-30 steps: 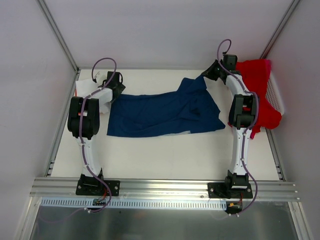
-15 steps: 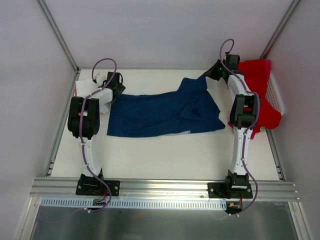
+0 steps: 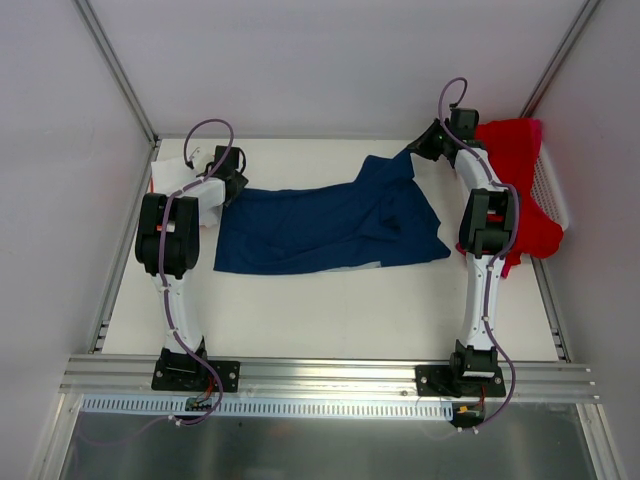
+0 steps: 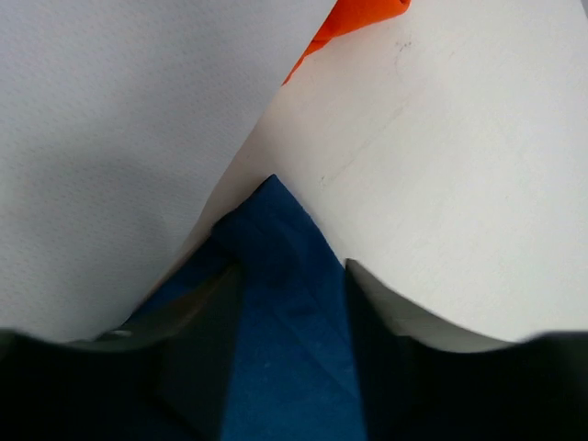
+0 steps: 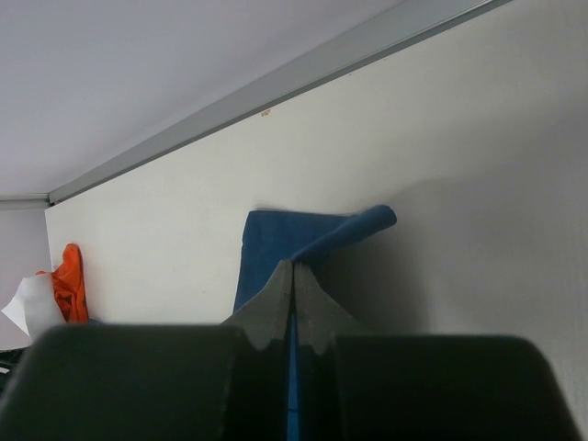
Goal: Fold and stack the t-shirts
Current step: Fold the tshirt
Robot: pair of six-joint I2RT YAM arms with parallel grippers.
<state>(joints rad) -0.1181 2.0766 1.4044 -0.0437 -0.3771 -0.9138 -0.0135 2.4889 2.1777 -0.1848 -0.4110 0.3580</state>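
We've got the navy blue cloth t-shirt (image 3: 310, 228) spread out in the middle, its long side running left to right. The left part lies smooth. The right end is rumpled into folds, its far corner lifted, and a thin white strip peeks out along the near edge. At the right, the red cloth t-shirt (image 3: 512, 150) sits heaped. Far left, the orange cloth t-shirt (image 5: 70, 280) is bunched just beside the white cloth t-shirt (image 5: 28, 308).
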